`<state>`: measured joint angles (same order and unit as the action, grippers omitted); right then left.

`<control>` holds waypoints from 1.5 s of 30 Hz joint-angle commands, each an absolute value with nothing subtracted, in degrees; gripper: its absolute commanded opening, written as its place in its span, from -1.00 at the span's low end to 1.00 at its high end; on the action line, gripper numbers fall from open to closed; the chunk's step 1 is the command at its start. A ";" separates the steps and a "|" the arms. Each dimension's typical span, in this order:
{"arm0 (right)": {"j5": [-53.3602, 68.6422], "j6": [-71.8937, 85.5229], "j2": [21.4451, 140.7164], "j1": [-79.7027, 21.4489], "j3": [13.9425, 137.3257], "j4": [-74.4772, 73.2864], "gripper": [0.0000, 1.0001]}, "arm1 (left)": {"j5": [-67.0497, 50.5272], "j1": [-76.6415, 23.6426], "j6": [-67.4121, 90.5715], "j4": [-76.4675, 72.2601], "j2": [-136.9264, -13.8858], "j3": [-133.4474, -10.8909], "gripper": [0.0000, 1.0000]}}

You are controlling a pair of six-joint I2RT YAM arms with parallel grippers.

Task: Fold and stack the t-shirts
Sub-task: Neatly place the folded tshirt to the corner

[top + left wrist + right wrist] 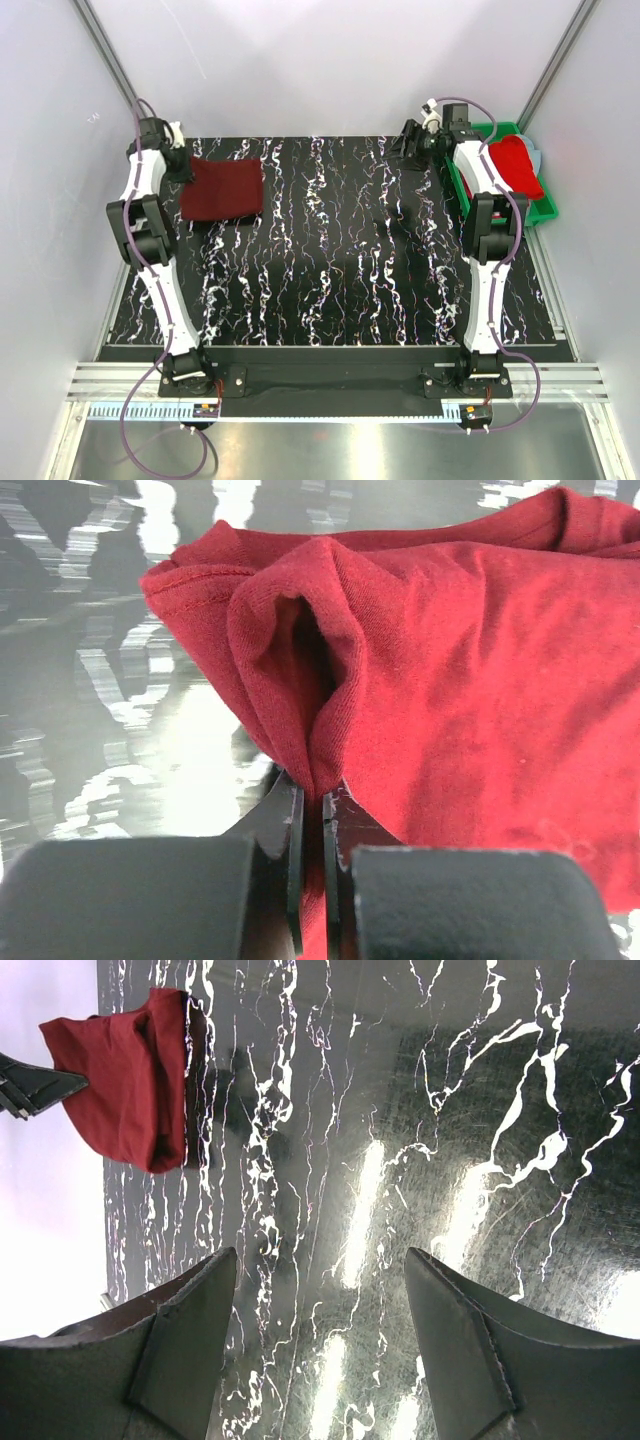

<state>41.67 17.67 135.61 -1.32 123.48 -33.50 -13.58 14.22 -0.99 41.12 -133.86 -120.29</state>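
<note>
One soft dark maroon cloth t-shirt (pixel 222 188) lies folded flat at the far left of a black table with white wiggly lines (pixel 330 260). The left gripper (pixel 312 802) is at the left edge of this shirt. Its two fingers are squeezed together on a fold of the maroon cloth. The cloth bunches up into a little hump where it is pinched. The right gripper (pixel 320 1260) is over at the far right, above the bare table top. Its two fingers are wide apart and there is nothing between them. Just to the right of it sits a green plastic bin (pixel 548 208). A bright red cloth t-shirt (pixel 515 165) lies bunched up inside the bin.
</note>
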 commanded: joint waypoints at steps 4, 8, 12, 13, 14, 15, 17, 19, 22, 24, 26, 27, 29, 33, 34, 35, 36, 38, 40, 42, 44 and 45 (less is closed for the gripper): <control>42.89 16.35 130.69 -0.70 122.61 -33.66 0.50 | -3.00 16.35 -7.90 38.67 -133.59 -125.68 -1.00; 42.71 16.26 130.34 -0.62 122.17 -33.75 0.50 | -0.71 17.22 -9.93 38.06 -135.08 -127.26 -1.00; 42.63 16.08 130.08 -0.53 121.82 -33.75 0.50 | 1.93 17.40 -11.77 36.65 -136.67 -128.49 -1.00; 42.63 16.08 130.08 -0.53 121.73 -33.84 0.50 | 3.06 17.49 -12.21 36.30 -137.37 -128.67 -1.00; 42.54 16.00 130.08 -0.53 121.64 -33.75 0.50 | 3.69 17.40 -12.39 36.04 -137.81 -129.02 -1.00; 42.45 16.00 129.82 -0.53 121.55 -33.75 0.50 | 4.30 17.40 -13.00 35.51 -138.25 -129.72 -1.00; 42.36 15.91 129.64 -0.44 121.12 -33.84 0.50 | 5.62 17.40 -13.62 34.72 -139.39 -130.25 -1.00; 42.10 15.73 129.20 -0.53 120.50 -33.92 0.50 | 7.28 17.40 -14.41 33.67 -140.53 -131.13 -1.00; 41.84 15.29 128.50 -0.53 119.62 -34.10 0.50 | 9.74 17.49 -15.29 32.00 -142.02 -132.01 -1.00; 41.75 14.94 128.06 -0.53 119.18 -34.19 0.50 | 10.63 17.49 -15.55 31.03 -142.38 -132.54 -1.00; 41.49 14.77 127.79 -0.53 118.65 -34.28 0.50 | 10.99 17.67 -15.56 30.68 -143.00 -132.98 -1.00; 41.48 14.77 127.62 -0.44 118.57 -34.28 0.50 | 10.99 17.58 -15.73 30.59 -143.09 -133.24 -1.00; 41.40 14.59 127.44 -0.53 118.30 -34.36 0.50 | 10.81 17.67 -15.91 30.59 -143.26 -133.42 -1.00; 41.22 14.59 127.09 -0.53 118.21 -34.36 0.50 | 11.69 17.67 -16.26 29.80 -143.79 -134.29 -1.00; 41.13 14.76 127.09 -0.53 118.13 -34.28 0.50 | 12.30 17.58 -16.09 29.71 -144.05 -134.64 -1.00; 41.22 14.68 127.09 -0.44 118.04 -34.36 0.50 | 12.48 17.58 -16.08 29.53 -143.97 -135.08 -1.00; 41.13 14.76 127.00 -0.53 118.04 -34.28 0.50 | 12.57 17.58 -16.00 29.36 -144.05 -135.17 -1.00; 41.05 14.68 126.91 -0.53 117.86 -34.28 0.50 | 12.66 17.75 -15.82 29.35 -143.97 -135.35 -1.00; 41.04 14.59 126.74 -0.53 117.77 -34.28 0.50 | 13.27 17.84 -15.73 29.44 -143.96 -135.26 -1.00; 41.04 14.68 126.65 -0.53 117.77 -34.28 0.50 | 13.18 18.02 -16.08 29.44 -143.96 -135.09 -1.00; 41.04 14.68 126.74 -0.53 117.77 -34.19 0.50 | 13.27 18.19 -16.52 28.92 -143.96 -134.83 -1.00; 40.96 14.68 126.65 -0.53 117.77 -34.10 0.50 | 13.36 18.11 -16.70 28.74 -144.14 -134.91 -1.00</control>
<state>41.43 15.62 131.02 -0.73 117.71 -34.59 11.07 17.39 -15.31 32.84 -144.31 -132.20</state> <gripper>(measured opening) 0.753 0.050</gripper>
